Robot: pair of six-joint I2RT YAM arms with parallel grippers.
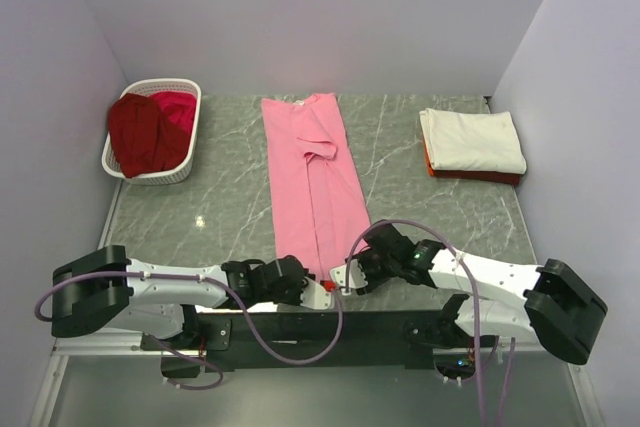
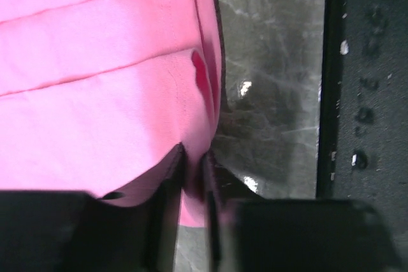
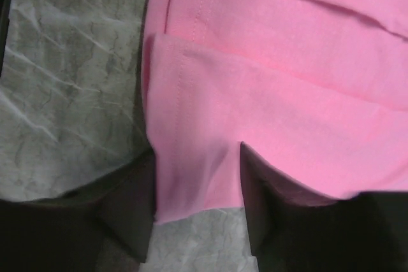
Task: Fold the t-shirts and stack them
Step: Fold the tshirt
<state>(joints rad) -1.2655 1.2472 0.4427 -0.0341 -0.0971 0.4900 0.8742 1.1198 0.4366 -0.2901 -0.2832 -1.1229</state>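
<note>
Grey marble table (image 1: 200,217) holds the pink shirt (image 1: 312,182), its long strip running away from both arms; left gripper (image 2: 193,160) pinches the near hem, right gripper (image 3: 197,164) straddles it, jaws spread.

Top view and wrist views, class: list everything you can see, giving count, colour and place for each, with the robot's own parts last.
pink t-shirt: one, pink, folded into a long strip down the middle of the table
basket: one, white, far left corner
dark red shirt: one, dark red, left side of the basket
crimson shirt: one, crimson, right side of the basket
cream-white shirt: one, cream-white, folded, far right
orange-red shirt: one, orange-red, under the cream-white shirt
table: one, grey marbled
left gripper: one, black, shut on the pink t-shirt's near hem
right gripper: one, black, open astride that hem
</note>
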